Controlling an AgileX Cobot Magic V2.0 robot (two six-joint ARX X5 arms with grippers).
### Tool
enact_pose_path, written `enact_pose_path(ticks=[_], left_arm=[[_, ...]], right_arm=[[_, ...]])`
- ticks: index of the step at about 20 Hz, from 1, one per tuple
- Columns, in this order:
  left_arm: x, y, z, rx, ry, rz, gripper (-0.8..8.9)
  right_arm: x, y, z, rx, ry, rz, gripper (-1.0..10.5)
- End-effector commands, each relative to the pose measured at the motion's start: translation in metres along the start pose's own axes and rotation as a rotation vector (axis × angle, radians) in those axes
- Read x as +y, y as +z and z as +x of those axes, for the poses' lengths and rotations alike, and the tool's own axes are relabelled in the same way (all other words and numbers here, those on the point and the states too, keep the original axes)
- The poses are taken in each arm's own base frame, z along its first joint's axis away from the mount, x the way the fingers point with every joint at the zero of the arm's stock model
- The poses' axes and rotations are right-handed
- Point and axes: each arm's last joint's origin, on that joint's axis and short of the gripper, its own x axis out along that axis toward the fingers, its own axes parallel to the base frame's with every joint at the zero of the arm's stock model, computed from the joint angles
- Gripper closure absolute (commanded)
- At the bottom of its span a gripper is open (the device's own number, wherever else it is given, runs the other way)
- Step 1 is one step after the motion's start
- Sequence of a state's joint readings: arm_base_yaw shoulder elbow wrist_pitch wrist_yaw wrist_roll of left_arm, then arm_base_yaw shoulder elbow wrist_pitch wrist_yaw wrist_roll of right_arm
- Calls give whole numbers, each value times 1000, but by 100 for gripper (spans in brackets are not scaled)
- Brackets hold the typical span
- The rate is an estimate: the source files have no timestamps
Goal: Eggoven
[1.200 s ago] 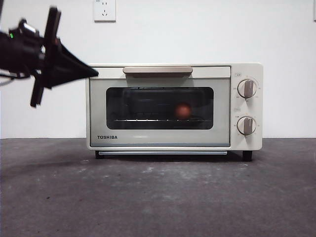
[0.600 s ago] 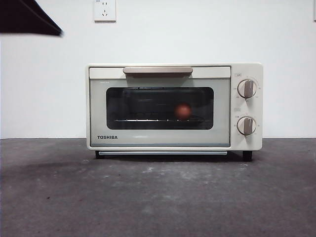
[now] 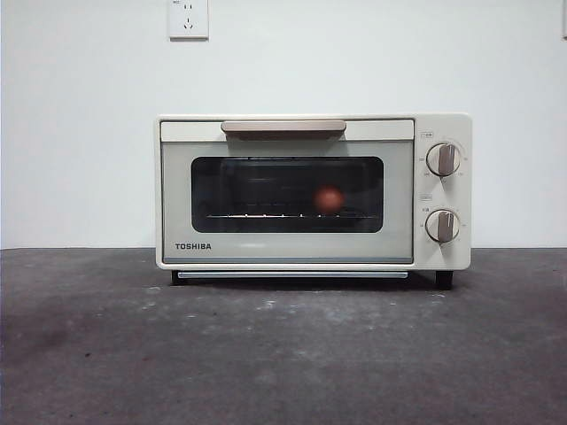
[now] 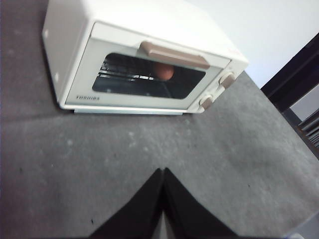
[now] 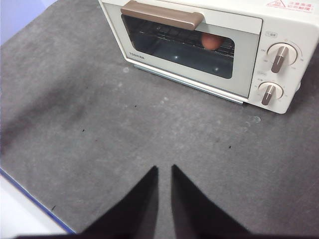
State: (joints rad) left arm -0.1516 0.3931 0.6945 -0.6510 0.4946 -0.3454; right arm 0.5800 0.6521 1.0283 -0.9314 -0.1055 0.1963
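The cream TOSHIBA toaster oven [image 3: 310,190] stands in the middle of the dark table with its door closed. The reddish-brown egg [image 3: 330,199] rests on the rack inside, seen through the dark window, right of centre. In the left wrist view the oven [image 4: 75,30] and egg [image 4: 163,72] lie well ahead of my left gripper [image 4: 163,170], whose jaws are shut and hold nothing. My right gripper [image 5: 164,167] hovers over bare table in front of the oven [image 5: 294,30], its jaws a narrow gap apart and empty; the egg [image 5: 211,42] shows behind the glass. Neither arm appears in the front view.
A white wall with a power socket [image 3: 188,18] stands behind the oven. The tan handle [image 3: 283,127] runs along the door's top, and two dials [image 3: 442,159] sit on the right panel. The table's near edge [image 5: 30,199] shows in the right wrist view.
The dark arm at the upper left of the front view has risen and left the picture. The oven and egg have not moved.
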Motion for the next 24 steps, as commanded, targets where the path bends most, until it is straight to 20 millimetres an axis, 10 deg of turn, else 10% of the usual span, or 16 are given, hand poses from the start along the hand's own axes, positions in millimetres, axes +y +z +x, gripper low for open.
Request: enact_pose_path(ticks=[1,24], left_arm=[[-5,-1,-9,-18,-3,31,806],[-7,-2,-14,-48,-11,47,806]], right_arm=[[2,4,-3,-16,7,-27,940],[2,5,-4,-28,9,-21,940]])
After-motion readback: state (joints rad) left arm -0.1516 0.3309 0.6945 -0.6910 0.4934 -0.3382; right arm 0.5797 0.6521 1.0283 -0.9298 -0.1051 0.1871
